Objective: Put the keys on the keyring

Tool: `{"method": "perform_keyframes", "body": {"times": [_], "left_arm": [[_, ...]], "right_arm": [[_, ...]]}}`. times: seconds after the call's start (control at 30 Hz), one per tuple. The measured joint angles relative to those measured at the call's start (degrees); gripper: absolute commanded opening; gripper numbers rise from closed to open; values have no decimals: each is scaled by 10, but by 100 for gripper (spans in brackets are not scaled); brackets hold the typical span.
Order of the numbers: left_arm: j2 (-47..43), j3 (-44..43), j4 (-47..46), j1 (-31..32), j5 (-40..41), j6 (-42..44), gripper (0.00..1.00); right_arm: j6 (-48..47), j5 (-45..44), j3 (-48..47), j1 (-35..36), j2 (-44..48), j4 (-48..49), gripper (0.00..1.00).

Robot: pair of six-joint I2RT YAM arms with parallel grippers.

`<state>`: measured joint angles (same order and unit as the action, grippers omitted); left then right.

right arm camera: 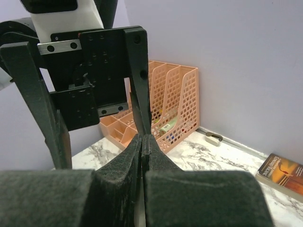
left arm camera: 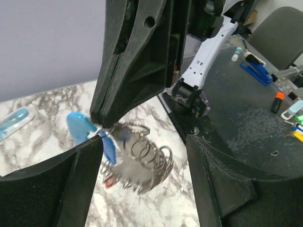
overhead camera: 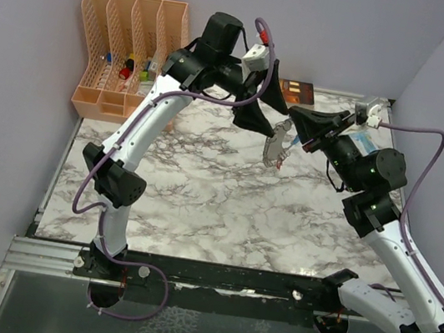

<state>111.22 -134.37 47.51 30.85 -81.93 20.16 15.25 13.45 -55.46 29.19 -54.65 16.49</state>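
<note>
From where I stand, the loose bunch of grey metal rings with its light-blue strap (left arm camera: 147, 158) dangles over the marble tabletop (overhead camera: 200, 197), pinched by the closed right jaws. The left jaws gape around it. Best to steady it, then seize the red-tagged key (left arm camera: 109, 181) squarely.

keyring (left arm camera: 149, 158): bright grey metal, shiny | strap (left arm camera: 79, 127): glossy light-blue, looks plastic | table (overhead camera: 200, 197): smooth, marble-patterned, faint sheen | left end effector fingers (left arm camera: 52, 189): matt black, finely grainy | organizer (overhead camera: 95, 36): orange plastic lattice, matt
</note>
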Motion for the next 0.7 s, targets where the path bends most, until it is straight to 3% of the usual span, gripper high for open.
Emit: {"method": "perform_keyframes", "body": {"times": [0.13,0.33,0.6,0.7], "left_arm": [[-2,18,-30,15,-3,-36,83],[-3,24,-78,19,-5,-94,83],[-4,45,-105,25,12,-120,74],[-4,58,-111,33,30,-128,66]], "right_arm": [[-1,10,0,0,-9,9,1],[-5,12,0,-1,-12,19,1],[-5,12,0,-1,-12,22,1],[-5,12,0,-1,-12,28,1]]}}
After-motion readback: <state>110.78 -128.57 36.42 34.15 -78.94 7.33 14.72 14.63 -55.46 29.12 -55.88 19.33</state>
